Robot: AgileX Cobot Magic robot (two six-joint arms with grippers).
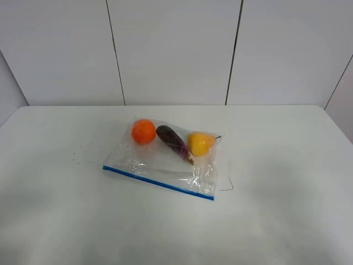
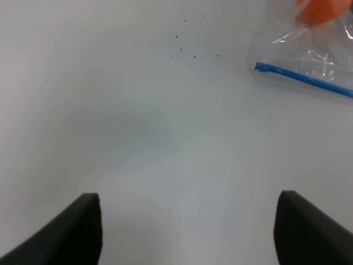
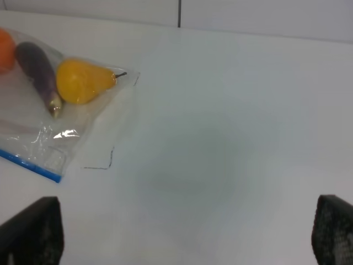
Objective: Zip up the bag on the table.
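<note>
The clear plastic bag (image 1: 165, 160) lies flat near the middle of the white table (image 1: 276, 165), its blue zipper strip (image 1: 157, 182) along the near edge. Inside show an orange (image 1: 144, 131), a purple eggplant (image 1: 174, 142) and a yellow pear-like fruit (image 1: 200, 143). Neither gripper appears in the high view. My left gripper (image 2: 187, 229) hovers open over bare table, with the bag's blue strip end (image 2: 265, 67) some way off. My right gripper (image 3: 187, 237) is open too, the bag's corner (image 3: 52, 175) apart from it.
Tiny dark specks (image 1: 77, 157) dot the table left of the bag. Thin pencil-like corner marks (image 1: 227, 187) sit just right of the bag. A white panelled wall (image 1: 176, 49) rises behind the table's far edge.
</note>
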